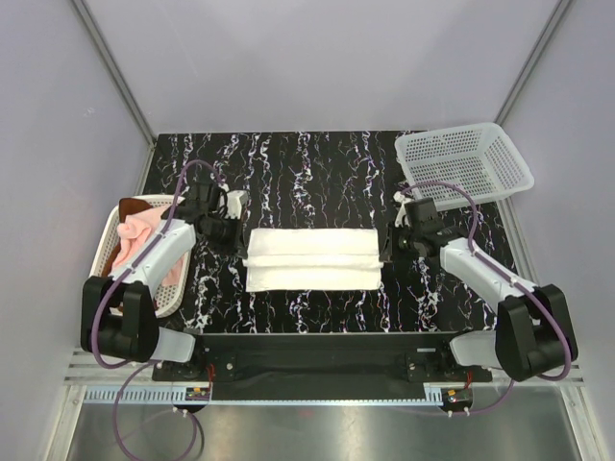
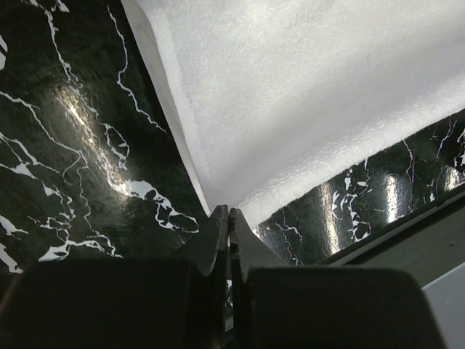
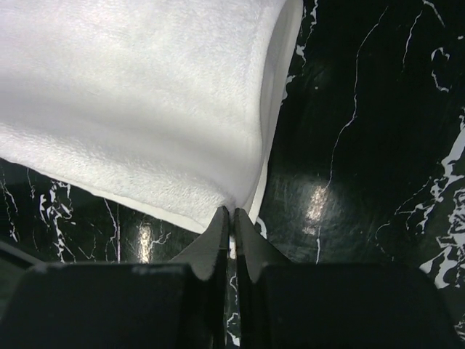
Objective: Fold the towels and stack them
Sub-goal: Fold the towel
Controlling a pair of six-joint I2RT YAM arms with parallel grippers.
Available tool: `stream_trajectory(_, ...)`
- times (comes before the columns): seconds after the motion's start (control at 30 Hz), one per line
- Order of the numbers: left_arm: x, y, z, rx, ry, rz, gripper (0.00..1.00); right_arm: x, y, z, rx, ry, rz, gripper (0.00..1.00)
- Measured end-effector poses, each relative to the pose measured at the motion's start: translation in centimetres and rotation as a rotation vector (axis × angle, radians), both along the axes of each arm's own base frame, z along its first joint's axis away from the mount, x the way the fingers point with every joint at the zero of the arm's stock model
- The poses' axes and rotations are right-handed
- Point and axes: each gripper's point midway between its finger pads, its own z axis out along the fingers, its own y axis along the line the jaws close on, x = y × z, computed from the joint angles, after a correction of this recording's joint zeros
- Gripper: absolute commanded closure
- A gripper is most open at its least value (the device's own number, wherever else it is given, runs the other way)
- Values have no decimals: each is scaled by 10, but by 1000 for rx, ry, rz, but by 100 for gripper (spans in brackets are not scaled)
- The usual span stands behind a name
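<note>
White towel (image 1: 312, 259) spans the middle; tabletop (image 1: 307, 178) beyond open.

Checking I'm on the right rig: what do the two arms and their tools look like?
Both the left arm and right arm have white link shells, bulky black joint housings and a looping purple cable. The left tool and right tool each have two black, tapering fingers. No markings show.

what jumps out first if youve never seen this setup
The white towel, folded into a long band, lies in the middle of the black marbled table, the left jaws and right jaws each shut on one end. A pink towel and a brown towel sit bunched in the white basket at the left edge; another mesh basket stands at the far right corner.
</note>
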Motion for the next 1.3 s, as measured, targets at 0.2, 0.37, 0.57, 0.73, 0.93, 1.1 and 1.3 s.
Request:
stream_trajectory(0.2, -11, 1, -5, 19, 49, 21, 94, -15, 3, 4, 24, 39, -39, 96)
stream_trajectory(0.37, -22, -5, -12, 51, 101, 9, 83, -27, 4, -5, 16, 112, -71, 75)
stream_trajectory(0.57, -37, 10, -19, 158, 177, 56, 60, -39, 0, -7, -8, 175, -81, 65)
stream_trajectory(0.73, -19, 5, 11, 121, 71, 112, 60, -29, 4, 22, 27, 122, -107, 65)
stream_trajectory(0.93, -12, -21, 6, -37, 23, 143, 60, -11, 12, 33, 83, 83, -170, 66)
stream_trajectory(1.1, -27, -21, -33, -28, 130, 201, 61, -10, 16, -6, 63, 176, -202, 70)
stream_trajectory(1.3, -36, -4, -58, 62, 185, 287, 62, -40, -2, -58, -24, 303, -276, 73)
